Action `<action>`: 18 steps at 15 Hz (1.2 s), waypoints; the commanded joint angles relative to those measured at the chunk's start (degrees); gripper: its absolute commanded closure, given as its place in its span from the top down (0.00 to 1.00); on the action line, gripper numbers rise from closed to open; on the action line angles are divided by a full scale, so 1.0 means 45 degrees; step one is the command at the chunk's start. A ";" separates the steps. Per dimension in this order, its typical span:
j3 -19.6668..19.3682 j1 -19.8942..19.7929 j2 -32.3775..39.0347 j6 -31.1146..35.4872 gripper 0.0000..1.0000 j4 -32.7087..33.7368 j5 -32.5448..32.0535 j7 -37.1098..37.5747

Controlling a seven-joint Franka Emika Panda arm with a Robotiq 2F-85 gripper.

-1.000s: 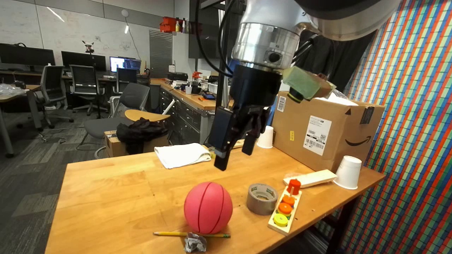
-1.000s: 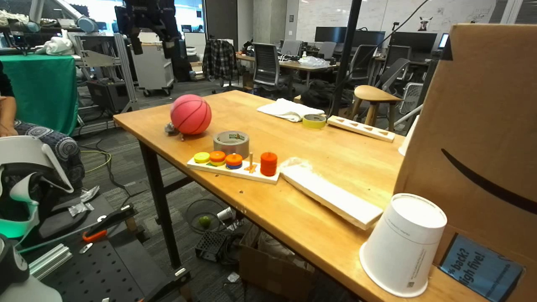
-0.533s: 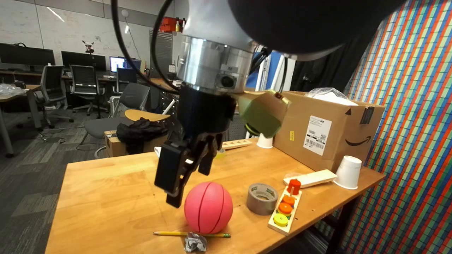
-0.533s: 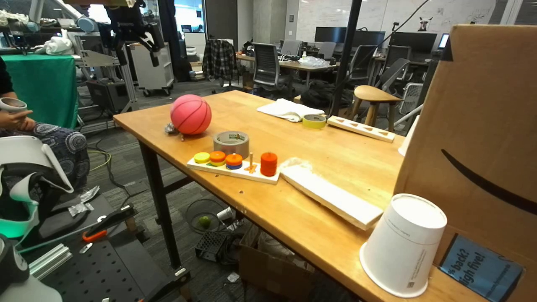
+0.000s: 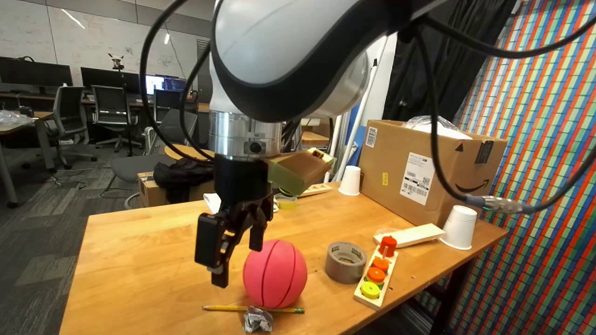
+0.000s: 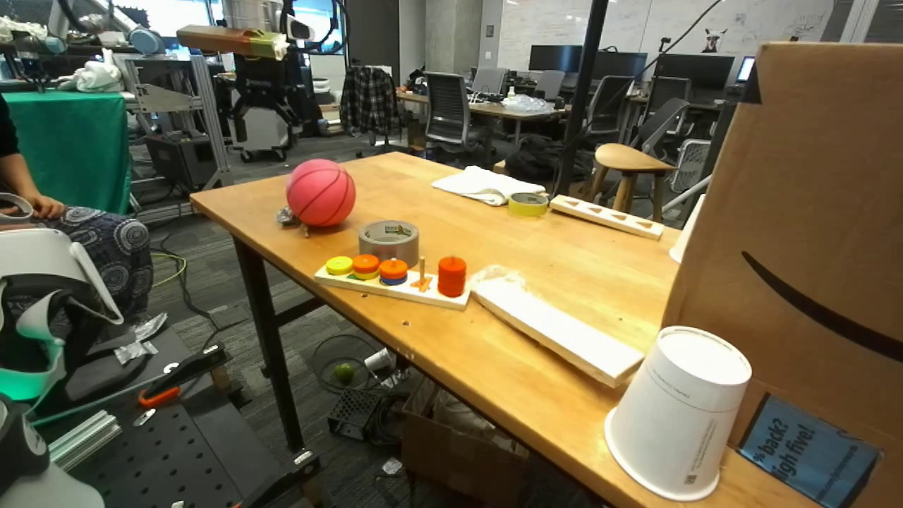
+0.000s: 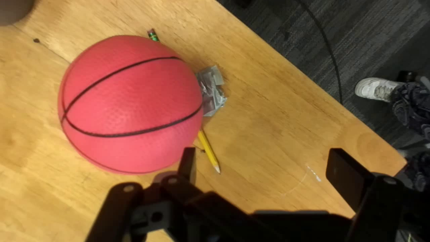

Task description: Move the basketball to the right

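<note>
The pinkish-red basketball with dark seams rests on the wooden table in both exterior views (image 5: 275, 275) (image 6: 321, 192). It also fills the left of the wrist view (image 7: 131, 104). My gripper (image 5: 238, 263) is open and empty, pointing down above the table at the ball's left in that exterior view. It hangs higher than the table, left of the ball, in an exterior view (image 6: 267, 130). In the wrist view the gripper (image 7: 263, 164) has bare table between its fingers, and its left finger overlaps the ball's lower right edge. I cannot tell whether it touches.
A yellow pencil (image 5: 226, 308) and a crumpled grey scrap (image 5: 257, 320) lie by the ball. A grey tape roll (image 5: 345, 263) and a wooden stacking toy (image 5: 376, 278) stand right of it. A cardboard box (image 5: 428, 172) is at the back right. The table's edge (image 7: 285, 62) runs near the ball.
In an exterior view my gripper has moved left and down, from above and behind the ball to its left side. It stays open. The ball has not moved.
</note>
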 commanded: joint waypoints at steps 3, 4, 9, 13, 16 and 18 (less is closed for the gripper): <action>-0.0597 -0.0551 0.1251 -0.1709 1.00 0.1025 0.0467 -0.0372; -0.0668 -0.0645 0.1335 -0.1763 1.00 0.1024 0.0650 -0.0594; -0.1194 -0.1255 0.0635 -0.0138 1.00 0.0600 0.0907 -0.1488; -0.1837 -0.1817 -0.0181 0.1522 1.00 0.0319 -0.0058 -0.1544; -0.2189 -0.2136 -0.0604 0.1847 1.00 -0.0080 -0.0445 -0.1573; -0.2235 -0.2161 -0.0629 0.1068 1.00 -0.0122 -0.0418 -0.1683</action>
